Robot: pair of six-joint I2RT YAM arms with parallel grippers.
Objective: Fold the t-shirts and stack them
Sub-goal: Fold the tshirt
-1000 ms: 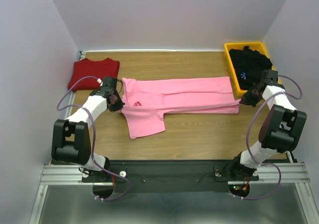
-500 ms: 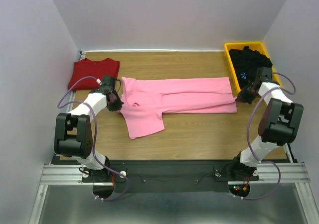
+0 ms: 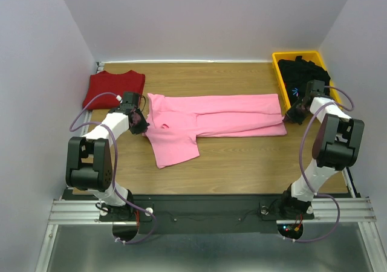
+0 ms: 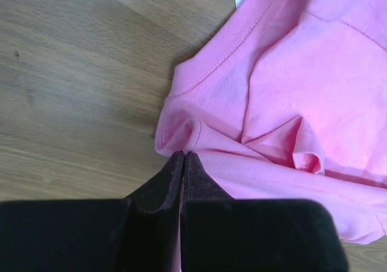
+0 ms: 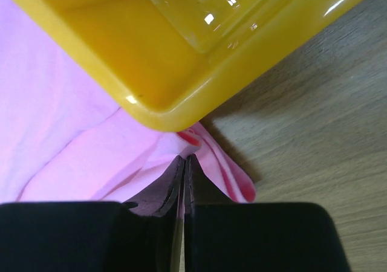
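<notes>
The light pink t-shirt (image 3: 211, 118) lies stretched across the middle of the table, partly folded lengthwise, one sleeve (image 3: 174, 148) spread toward the front. My left gripper (image 3: 140, 123) is shut on its shoulder edge near the collar (image 4: 211, 48); the jaws pinch pink fabric (image 4: 181, 140). My right gripper (image 3: 294, 115) is shut on the shirt's hem corner (image 5: 224, 163), right beside the yellow bin's corner (image 5: 163, 112). The dark red t-shirt (image 3: 113, 87) lies folded at the back left. The black t-shirt with a blue mark (image 3: 302, 74) fills the bin.
The yellow bin (image 3: 279, 78) stands at the back right, its near corner over the pink hem. White walls close the table's left, back and right. A metal rail (image 3: 205, 211) runs along the near edge by the arm bases.
Both grippers have moved only a little, and the pink shirt lies much as before. The right gripper now sits against the bin's corner.
</notes>
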